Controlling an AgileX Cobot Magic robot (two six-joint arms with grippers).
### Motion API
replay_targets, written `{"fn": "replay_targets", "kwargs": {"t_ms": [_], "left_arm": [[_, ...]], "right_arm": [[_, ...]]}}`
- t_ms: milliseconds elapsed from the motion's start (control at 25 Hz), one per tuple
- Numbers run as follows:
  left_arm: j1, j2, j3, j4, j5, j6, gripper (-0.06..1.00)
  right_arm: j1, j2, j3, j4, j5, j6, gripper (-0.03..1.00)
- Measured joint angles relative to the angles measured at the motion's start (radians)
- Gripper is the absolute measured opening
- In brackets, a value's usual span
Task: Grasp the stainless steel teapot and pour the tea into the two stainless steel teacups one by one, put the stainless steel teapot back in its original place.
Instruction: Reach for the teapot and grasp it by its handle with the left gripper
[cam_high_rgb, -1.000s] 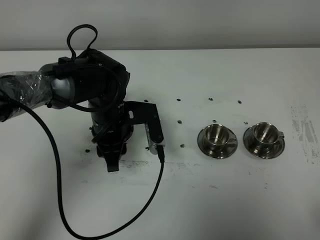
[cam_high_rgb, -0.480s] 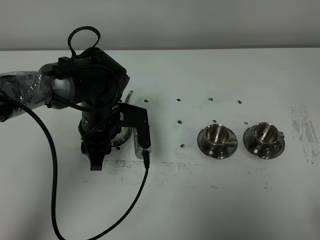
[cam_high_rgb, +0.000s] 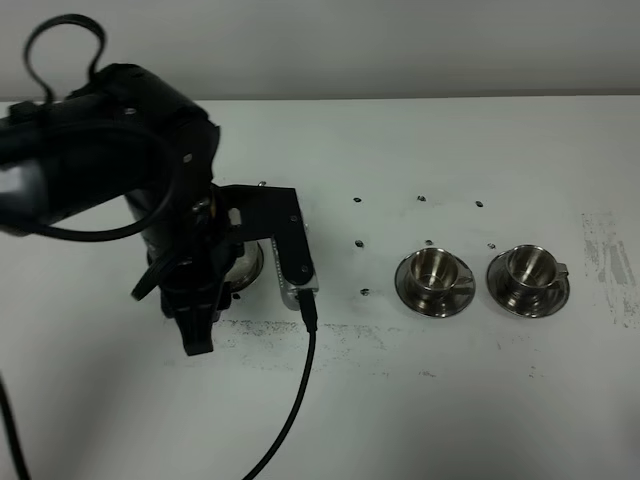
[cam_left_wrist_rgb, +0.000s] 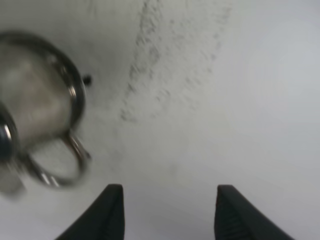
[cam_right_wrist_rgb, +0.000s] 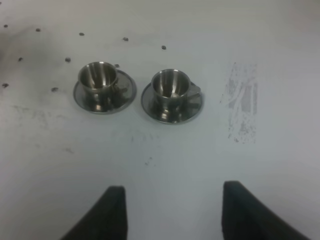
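While the left arm (cam_high_rgb: 120, 170) is hanging over the left part of the white table (cam_high_rgb: 470, 400), the stock is standing as follows.

Stainless steel teapot (cam_high_rgb: 245, 268): one. It is sitting on the table under that arm, mostly hidden in the high view. The left wrist view is showing its blurred round body and one loop handle (cam_left_wrist_rgb: 57, 167). What it is resting on cannot be told.

Teacups: two, standing upright side by side on the right part of the table, well apart from the teapot. The left teacup (cam_high_rgb: 432, 268) is sitting on one round saucer (cam_high_rgb: 440, 306), and the right teacup (cam_high_rgb: 527, 265) is sitting on a second saucer (cam_high_rgb: 530, 309). The two saucers are lying just beside each other. Neither cup is holding tea.

Left gripper (cam_left_wrist_rgb: 170, 212): one. Its two dark fingers (cam_left_wrist_rgb: 112, 215) are standing spread with bare table showing between them, gripping nothing. The teapot's handle is lying near one finger, outside the gap.

Right gripper (cam_right_wrist_rgb: 175, 212): one. Its two fingers (cam_right_wrist_rgb: 240, 212) are standing spread and gripping nothing, well apart from both cups.

Black cable (cam_high_rgb: 295, 410): one, trailing from the left arm across the table.
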Motion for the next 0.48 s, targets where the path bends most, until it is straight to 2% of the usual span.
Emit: {"fn": "replay_targets", "kwargs": {"t_ms": [160, 280, 360, 480], "left_arm": [[0.025, -0.156, 0.116, -0.004, -0.007, -0.26, 0.41], [0.073, -0.223, 0.151, 0.017, -0.01, -0.504, 0.41], [0.11, -0.235, 0.154, 0.047, -0.013, -0.6, 0.41], [0.156, -0.235, 0.155, 0.066, -0.062, -0.64, 0.41]], "right_arm": [[0.0, 0.0, 0.0, 0.0, 0.0, 0.001, 0.42], [0.0, 0.0, 0.0, 0.0, 0.0, 0.001, 0.42], [0.0, 0.0, 0.0, 0.0, 0.0, 0.001, 0.42], [0.0, 0.0, 0.0, 0.0, 0.0, 0.001, 0.42]]}}
